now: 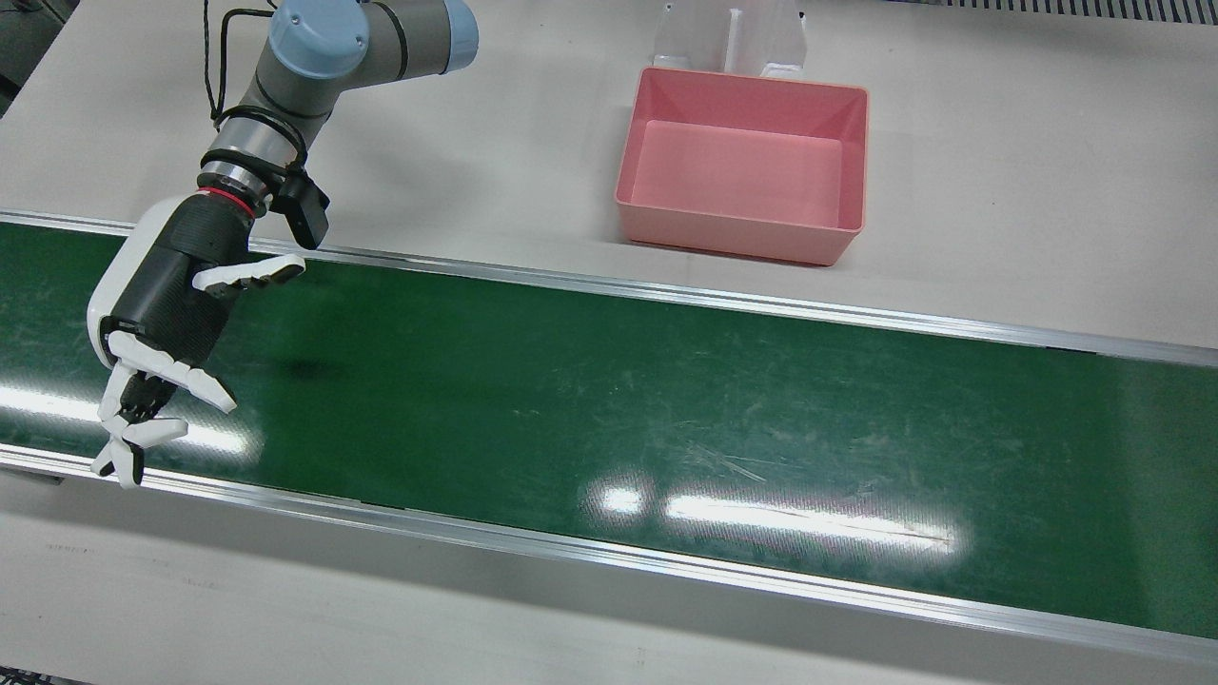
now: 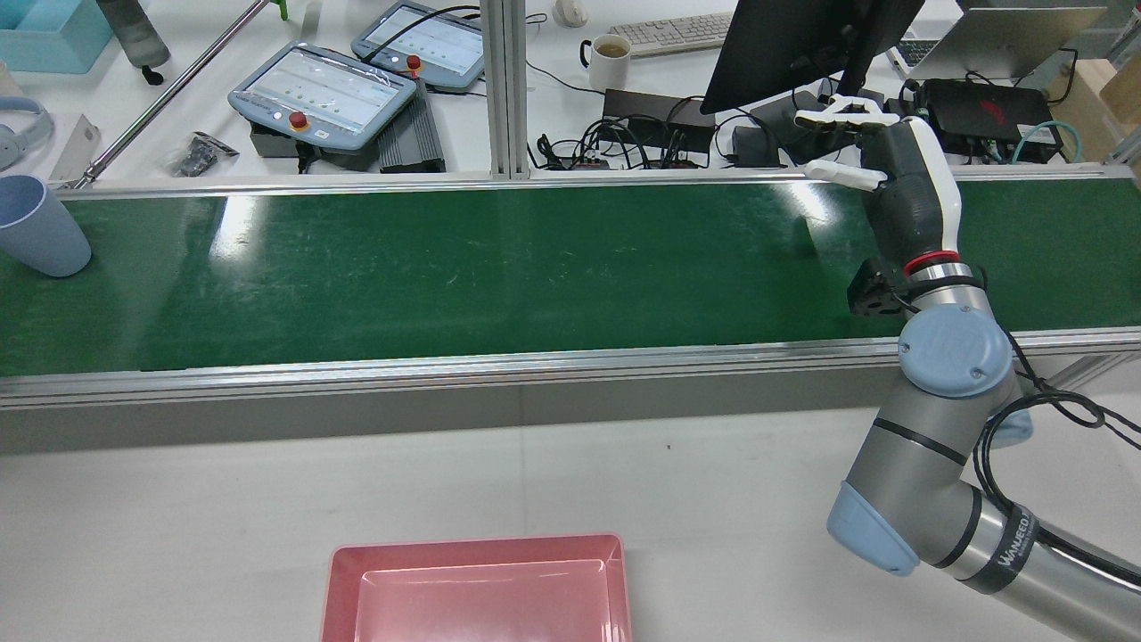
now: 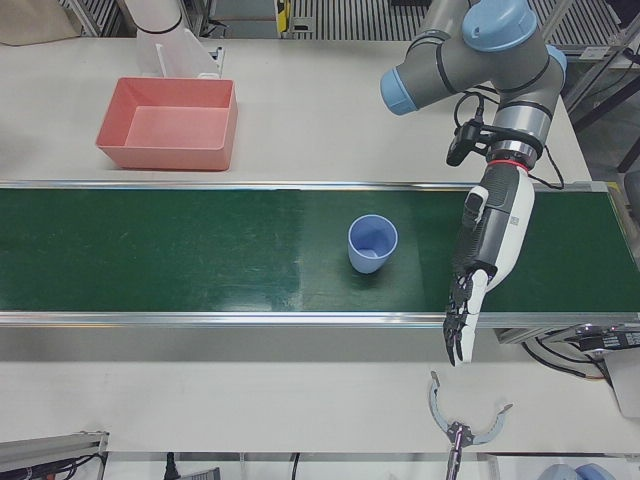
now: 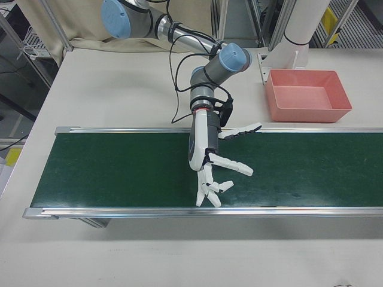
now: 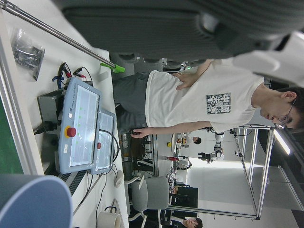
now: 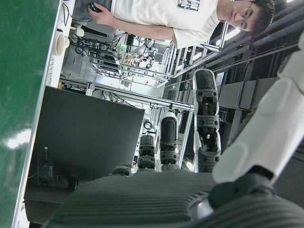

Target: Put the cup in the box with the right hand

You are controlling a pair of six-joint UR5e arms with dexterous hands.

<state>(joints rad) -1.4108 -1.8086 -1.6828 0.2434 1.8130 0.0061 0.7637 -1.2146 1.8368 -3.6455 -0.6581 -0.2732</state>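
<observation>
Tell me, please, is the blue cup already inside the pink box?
No, the blue cup stands upright on the green belt, while the pink box sits empty.

One blue cup [image 3: 372, 243] on one green belt [image 1: 666, 400]; one pink box [image 1: 744, 163] on the table [image 1: 1028, 171]. Two arms, each with one hand: right hand [image 1: 162, 333], left hand [image 3: 487, 250]. Behind the belt in the rear view: two control pendants [image 2: 323, 93], one white mug [image 2: 610, 59], one keyboard [image 2: 673, 32], one dark monitor [image 2: 793, 45]; three people [image 5: 199, 102] in the left hand view.
</observation>
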